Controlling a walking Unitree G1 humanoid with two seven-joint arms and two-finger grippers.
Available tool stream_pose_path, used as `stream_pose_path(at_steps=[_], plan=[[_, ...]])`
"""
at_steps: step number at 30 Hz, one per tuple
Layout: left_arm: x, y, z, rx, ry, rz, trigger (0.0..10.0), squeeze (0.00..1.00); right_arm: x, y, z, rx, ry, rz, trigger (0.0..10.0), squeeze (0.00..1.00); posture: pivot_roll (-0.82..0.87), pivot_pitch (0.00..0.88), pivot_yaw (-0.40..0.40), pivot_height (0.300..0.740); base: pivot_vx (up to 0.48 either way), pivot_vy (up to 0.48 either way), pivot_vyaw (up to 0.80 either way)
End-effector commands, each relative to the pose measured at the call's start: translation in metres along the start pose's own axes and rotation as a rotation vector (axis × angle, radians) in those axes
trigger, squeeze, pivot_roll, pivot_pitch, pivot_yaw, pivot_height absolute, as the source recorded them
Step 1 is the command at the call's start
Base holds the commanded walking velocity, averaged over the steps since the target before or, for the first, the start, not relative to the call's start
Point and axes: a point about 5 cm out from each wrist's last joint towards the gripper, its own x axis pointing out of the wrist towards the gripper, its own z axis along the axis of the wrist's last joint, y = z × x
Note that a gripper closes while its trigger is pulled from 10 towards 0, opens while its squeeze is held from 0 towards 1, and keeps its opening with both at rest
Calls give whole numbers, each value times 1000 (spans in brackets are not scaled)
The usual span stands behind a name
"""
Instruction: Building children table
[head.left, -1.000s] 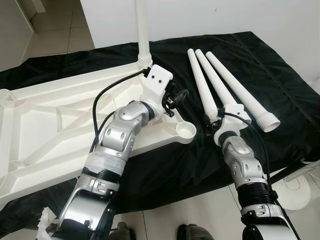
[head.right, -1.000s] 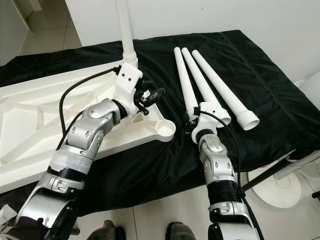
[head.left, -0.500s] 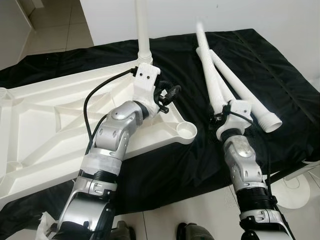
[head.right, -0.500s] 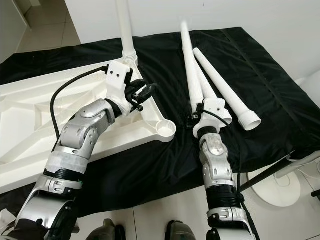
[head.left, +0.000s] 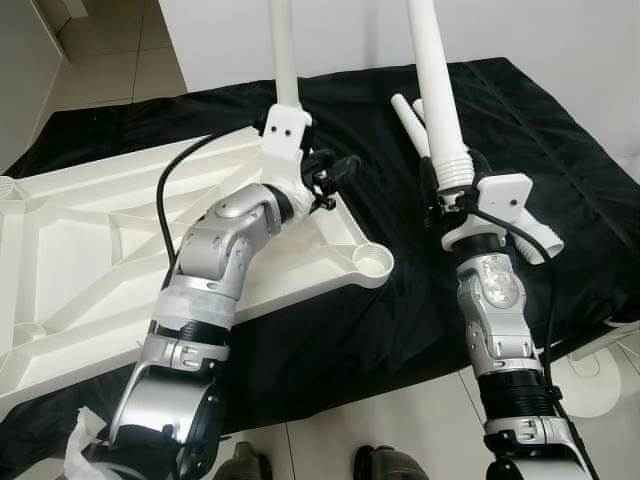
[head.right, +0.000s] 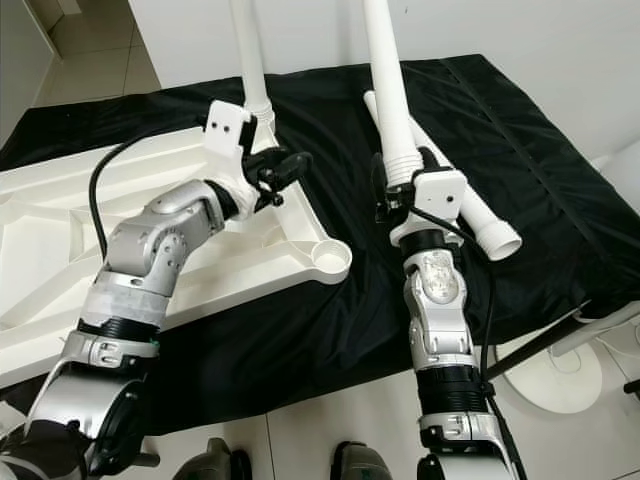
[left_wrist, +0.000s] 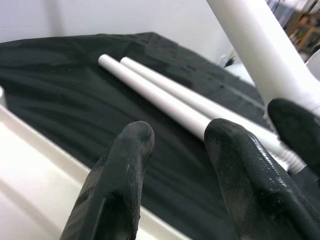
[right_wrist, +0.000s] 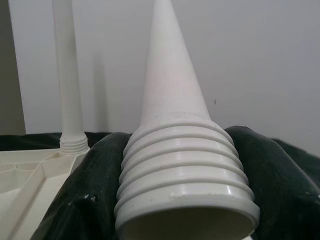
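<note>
Right hand (head.left: 447, 195) clamped on upright white leg (head.left: 433, 80), threaded end down; left hand (head.left: 335, 180) apart over tabletop (head.left: 90, 240).

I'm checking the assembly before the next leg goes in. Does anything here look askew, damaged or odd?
Nothing stands out. The fitted leg stands upright in the upturned tabletop. The right gripper holds a second leg upright by its threaded end, two spare legs lie side by side on the black cloth.
</note>
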Motion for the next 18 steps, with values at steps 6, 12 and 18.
stream_pose_path(at_steps=[6, 12, 18], plan=[[2, -4, 24, -117, -50, -197, 10000, 0, 14, 16, 28, -55, -169, 106, 10000, 0, -107, 50, 69, 740, 0, 0, 0], [7, -4, 47, -224, -109, -274, 10000, 0, 17, 27, 39, -71, -236, 173, 10000, 0, -108, 46, 71, 740, 0, 0, 0], [8, -5, 64, -316, -148, -357, 10000, 0, 17, 35, 44, -102, -265, 237, 10000, 0, -116, 43, 77, 740, 0, 0, 0]])
